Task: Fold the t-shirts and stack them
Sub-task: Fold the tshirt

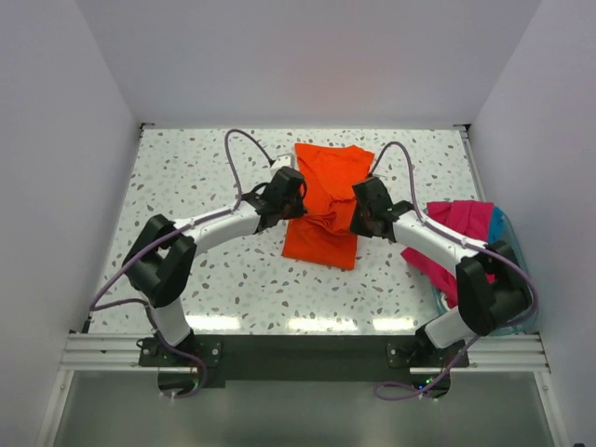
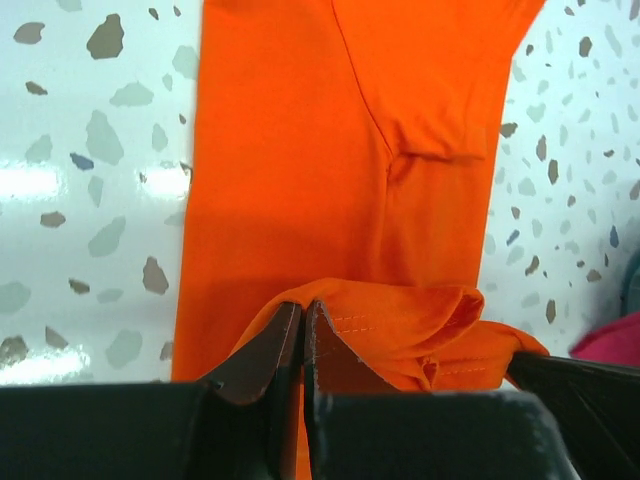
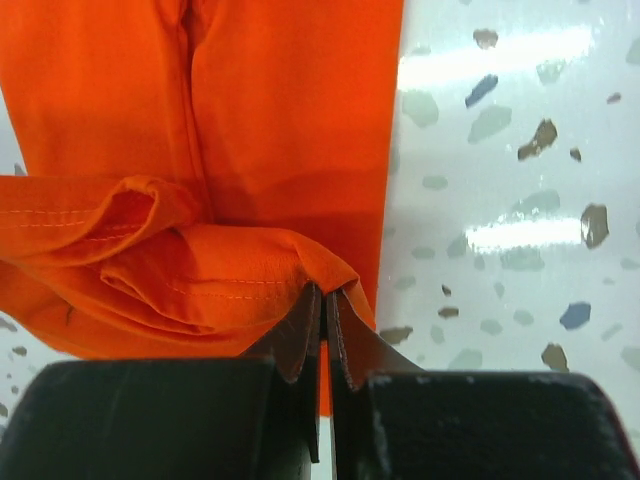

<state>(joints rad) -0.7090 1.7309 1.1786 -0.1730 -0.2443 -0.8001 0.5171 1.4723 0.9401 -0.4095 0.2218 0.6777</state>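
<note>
The bright orange t-shirt (image 1: 323, 197) lies lengthwise in the middle of the speckled table. My left gripper (image 1: 284, 203) is shut on its hem at the left edge, and the pinched fold shows in the left wrist view (image 2: 400, 320) just beyond the closed tips (image 2: 303, 310). My right gripper (image 1: 366, 216) is shut on the hem at the right edge, with bunched orange cloth (image 3: 200, 280) beside its closed tips (image 3: 324, 298). The hem is lifted and folded over the shirt's middle. A magenta-pink t-shirt (image 1: 456, 228) lies heaped at the right. No paler pink shirt can be picked out.
A teal plastic bin (image 1: 506, 244) sits at the table's right edge under the pink cloth. White walls close in the table at the back and both sides. A dark rail (image 1: 298, 354) runs along the near edge by the arm bases.
</note>
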